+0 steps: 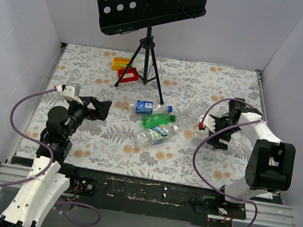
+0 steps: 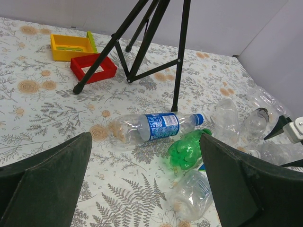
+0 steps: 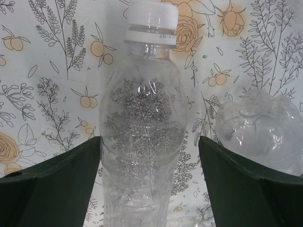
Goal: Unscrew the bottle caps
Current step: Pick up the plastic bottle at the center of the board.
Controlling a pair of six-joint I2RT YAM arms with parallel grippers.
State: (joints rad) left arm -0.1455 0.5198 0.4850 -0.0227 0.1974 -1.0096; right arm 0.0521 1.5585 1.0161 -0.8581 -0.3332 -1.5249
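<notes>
Right gripper (image 3: 149,140) straddles clear bottle (image 3: 142,118), not clamped.
It's spread open w/ the bottle lying on the desk (image 3: 47,71) between its fingers, white cap (image 3: 152,13) pointing away. I judge the body gets held so my left gripper (image 2: 145,136), open & empty, can twist. Blue-label bottle (image 2: 151,126) and green bottle (image 2: 187,151) lie mid-desk.

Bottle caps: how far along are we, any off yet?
Done: nothing that shows; no loose cap is visible. In hand: the right end effector is open, straddling a clear bottle whose white cap is on. The left end effector is open and empty. Left: that cap, the blue cap on the labelled bottle, and the green bottle, its cap unclear.
</notes>
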